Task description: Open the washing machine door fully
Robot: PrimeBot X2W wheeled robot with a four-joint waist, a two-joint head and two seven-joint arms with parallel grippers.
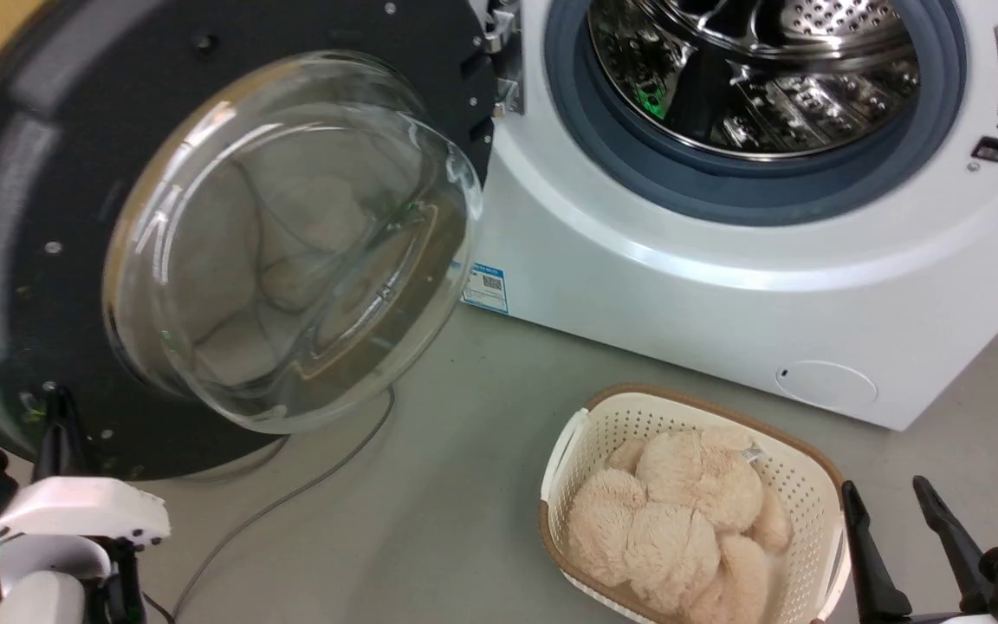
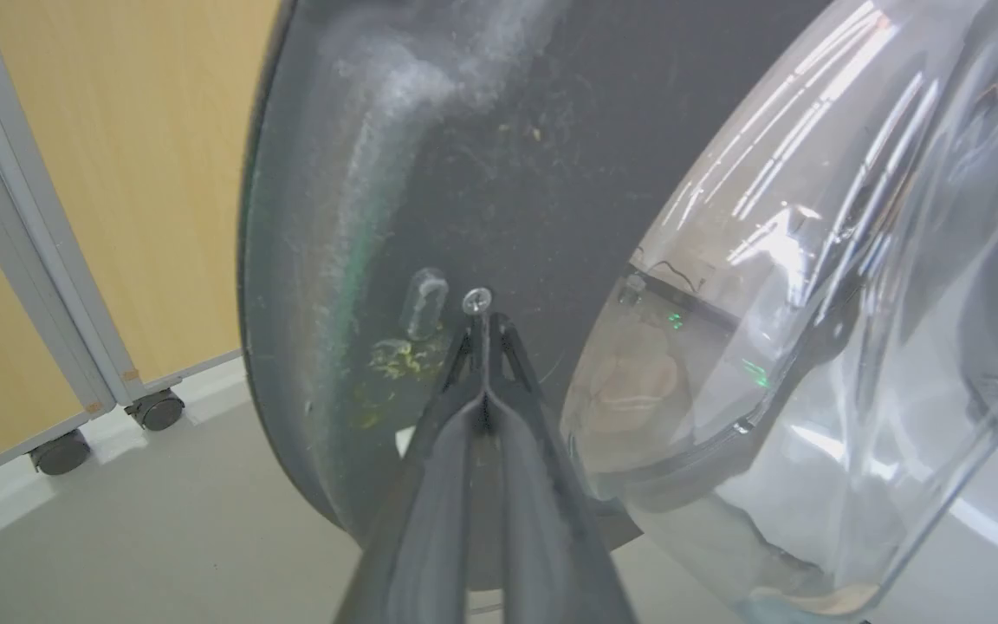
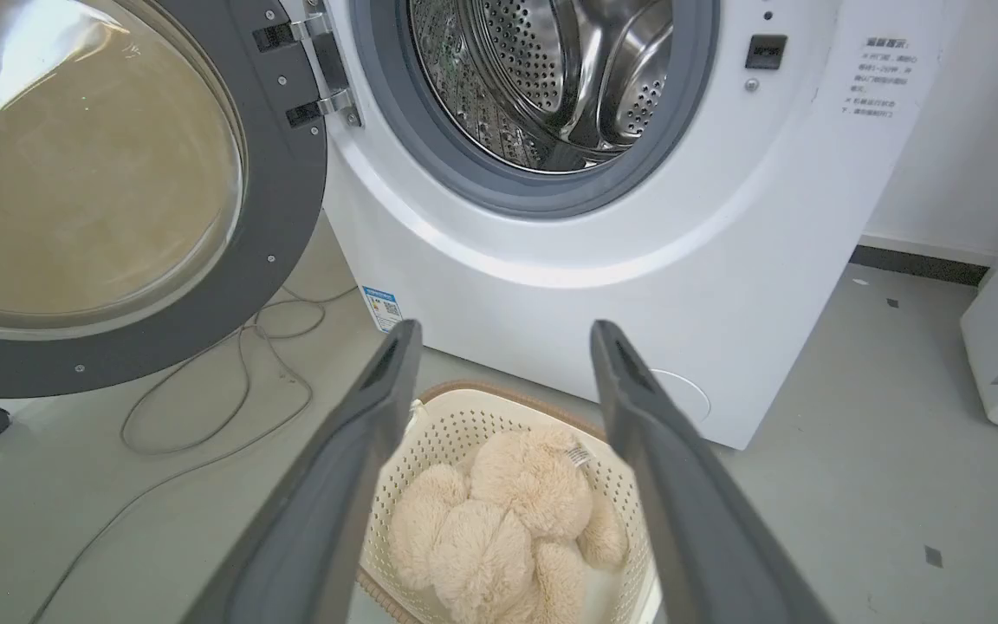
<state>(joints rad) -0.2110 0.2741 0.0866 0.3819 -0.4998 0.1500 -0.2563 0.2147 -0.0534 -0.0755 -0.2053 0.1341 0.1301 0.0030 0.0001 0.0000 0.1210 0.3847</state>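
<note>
The left gripper (image 2: 483, 328) pointed roughly level, its fingers pressed together on nothing, tips touching the dark inner face of the washing machine door (image 1: 40, 173) just under a screw (image 2: 476, 301) near the door's lower rim. The right gripper (image 3: 503, 347) was spread wide and empty beside a basket (image 1: 815, 472) on the grey floor (image 1: 430, 520). The door stood swung wide to the left of the washing machine (image 1: 724, 286), with a yellow panel (image 2: 118, 173) behind it.
</note>
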